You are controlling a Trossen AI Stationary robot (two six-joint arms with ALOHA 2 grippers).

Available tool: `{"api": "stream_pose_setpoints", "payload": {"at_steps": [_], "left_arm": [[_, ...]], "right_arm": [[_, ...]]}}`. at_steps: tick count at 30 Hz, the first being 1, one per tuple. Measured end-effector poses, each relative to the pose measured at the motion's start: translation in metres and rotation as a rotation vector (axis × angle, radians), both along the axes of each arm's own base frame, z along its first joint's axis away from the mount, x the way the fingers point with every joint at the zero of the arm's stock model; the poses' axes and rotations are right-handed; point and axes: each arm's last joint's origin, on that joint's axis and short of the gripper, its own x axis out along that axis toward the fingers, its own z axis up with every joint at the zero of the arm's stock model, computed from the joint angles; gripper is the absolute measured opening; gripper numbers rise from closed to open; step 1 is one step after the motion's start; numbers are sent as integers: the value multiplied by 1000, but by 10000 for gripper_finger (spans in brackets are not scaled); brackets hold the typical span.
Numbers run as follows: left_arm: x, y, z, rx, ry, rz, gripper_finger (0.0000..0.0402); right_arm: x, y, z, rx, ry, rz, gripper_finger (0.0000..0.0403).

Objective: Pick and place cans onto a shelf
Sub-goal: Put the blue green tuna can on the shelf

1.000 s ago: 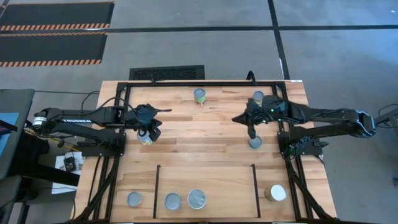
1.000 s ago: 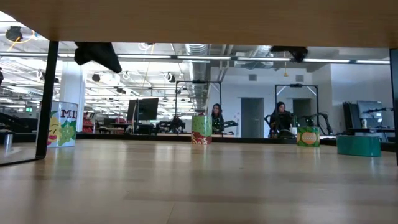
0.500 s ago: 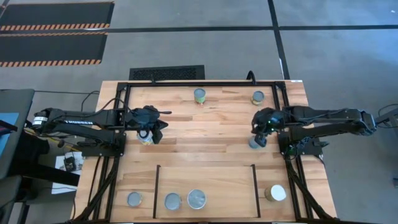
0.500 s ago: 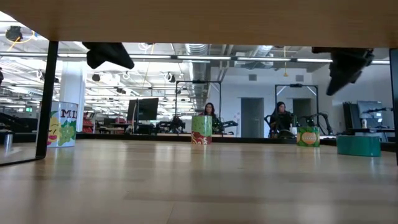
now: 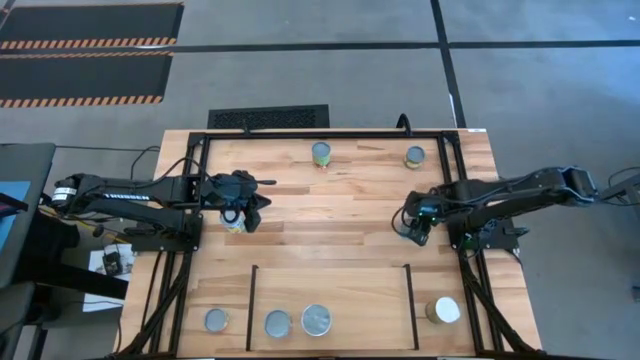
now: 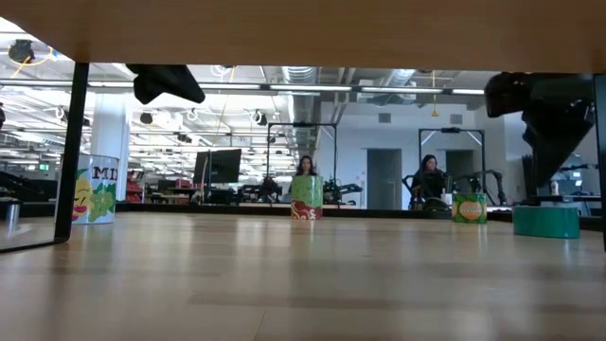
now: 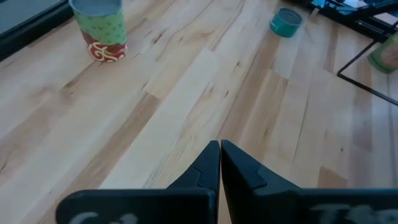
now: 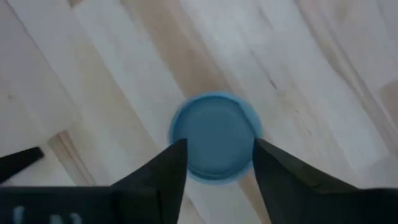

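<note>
A low teal can stands upright on the table near its right edge. My right gripper hangs open above it, pointing down, with one finger over each side of the round top. In the low view the gripper is clear of the can. My left gripper is shut and empty, raised over the table's left half, beside a can. Two cans stand on the shelf, between its black bars.
Two cans stand near the far edge. One can is left of the shelf's bars, and a white-topped one is to their right. A black frame rims the table. People sit in the room beyond.
My right gripper has moved toward the table's near edge and come down over the teal can. It has turned to point down and has opened. My left gripper has shifted a little toward the right and stays shut.
</note>
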Motion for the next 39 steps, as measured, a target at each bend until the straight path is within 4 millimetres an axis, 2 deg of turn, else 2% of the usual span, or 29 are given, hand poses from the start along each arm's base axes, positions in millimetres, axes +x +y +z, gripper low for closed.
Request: {"api": "stream_pose_setpoints", "payload": {"at_steps": [3, 7, 18, 22, 27, 31, 34, 39], "left_arm": [[0, 0, 0, -1, 1, -10, 0], [0, -1, 0, -4, 3, -29, 0], [0, -7, 0, 0, 3, -63, 0], [1, -7, 0, -3, 2, -61, 0], [1, -7, 0, -7, -2, -58, 0], [0, -8, 1, -8, -12, -54, 0], [0, -9, 2, -6, -14, -58, 0], [0, -9, 2, -5, -16, -57, 0]], "right_arm": [[5, 8, -4, -6, 9, 48, 223], [9, 17, -10, -28, 54, 112, 229], [27, 30, -38, -92, 175, 197, 207], [32, 30, -47, -111, 222, 219, 170], [36, 30, -51, -104, 230, 283, 78], [36, 29, -40, -61, 181, 330, 14], [38, 28, -21, -12, 120, 351, 17], [45, 26, 21, 28, -7, 372, 11]]}}
